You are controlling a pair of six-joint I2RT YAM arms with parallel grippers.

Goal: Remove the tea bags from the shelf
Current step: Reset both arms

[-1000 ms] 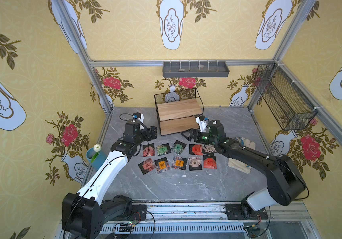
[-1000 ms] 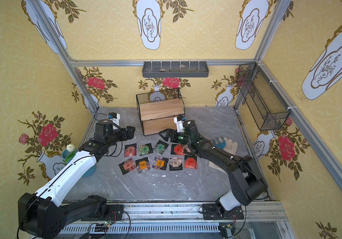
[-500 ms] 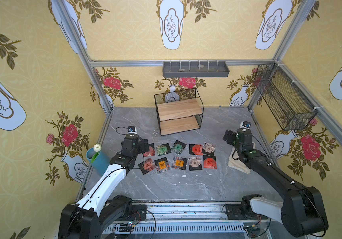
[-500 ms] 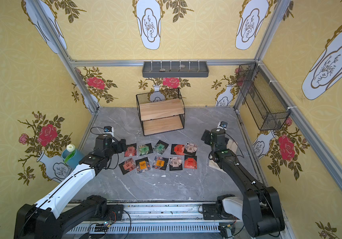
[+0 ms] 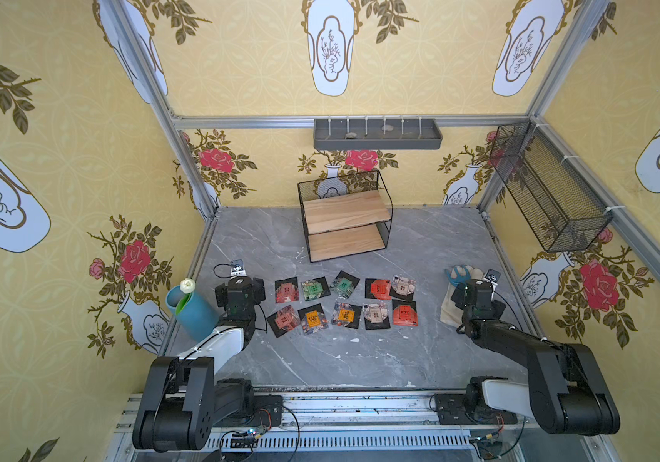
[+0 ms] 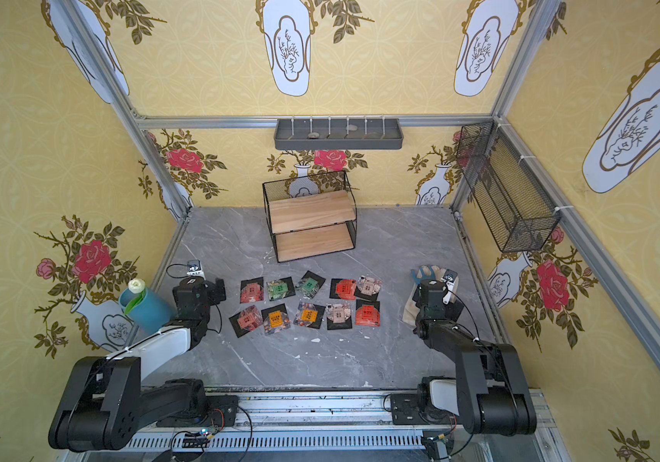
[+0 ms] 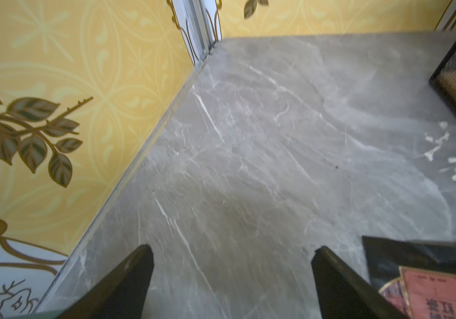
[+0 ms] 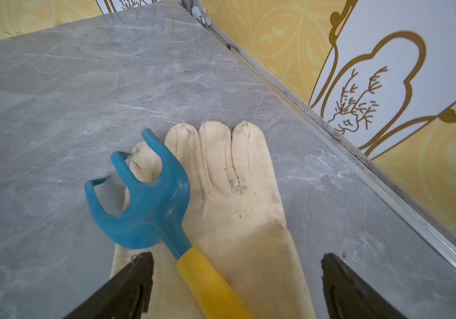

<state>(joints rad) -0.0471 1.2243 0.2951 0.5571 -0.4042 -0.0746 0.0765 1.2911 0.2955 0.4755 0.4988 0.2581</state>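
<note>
A blue rake (image 8: 144, 204) lies across a cream glove (image 8: 237, 193).

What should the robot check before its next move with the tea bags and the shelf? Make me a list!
1. Is the shelf free of tea bags? Ok: both wooden boards look bare in both top views.
2. Is the back of the lower board free too? Cannot tell: the upper board partly hides it.
3. Are the tea bags on the table? Ok: ten lie in two rows in front of the shelf.
4. Is the left claw open and empty? Ok.
5. Is the right claw open and empty? Ok: it hangs above the glove and rake.
</note>
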